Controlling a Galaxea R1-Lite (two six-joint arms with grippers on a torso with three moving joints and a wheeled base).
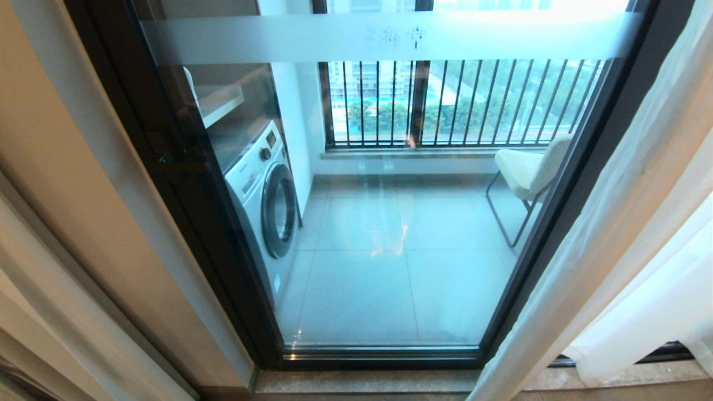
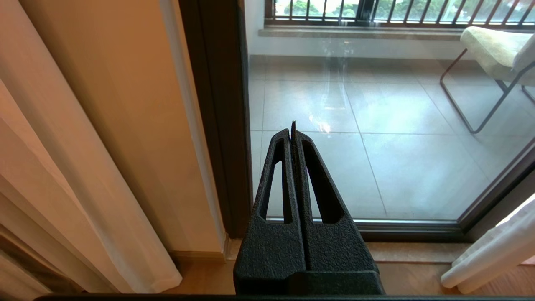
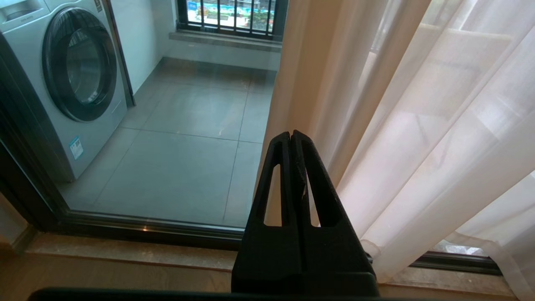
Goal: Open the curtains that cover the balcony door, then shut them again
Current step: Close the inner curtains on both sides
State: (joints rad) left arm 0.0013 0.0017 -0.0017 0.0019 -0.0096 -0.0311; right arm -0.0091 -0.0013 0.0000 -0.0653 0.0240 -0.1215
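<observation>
Two grippers sit idle, each with its fingers pressed flat together and nothing between them. The left gripper (image 2: 292,129) points at the lower part of the balcony door (image 1: 384,223), with the dark door frame (image 2: 217,125) just to one side of its fingertips and a beige drape (image 2: 83,175) further out on that side. The right gripper (image 3: 291,136) points at the inner edge of the curtains (image 3: 418,138), whose folds hang just beyond and beside its fingertips, apparently not touching them. The sheer fabric is bunched to the robot's right, so the glass is bare and a washing machine (image 1: 267,195) and chair (image 1: 529,167) show through on the balcony. Judging by this, the pane is uncovered and the closing pull is what remains; the right gripper is nearest that hanging edge and would have to part its fingers first.
</observation>
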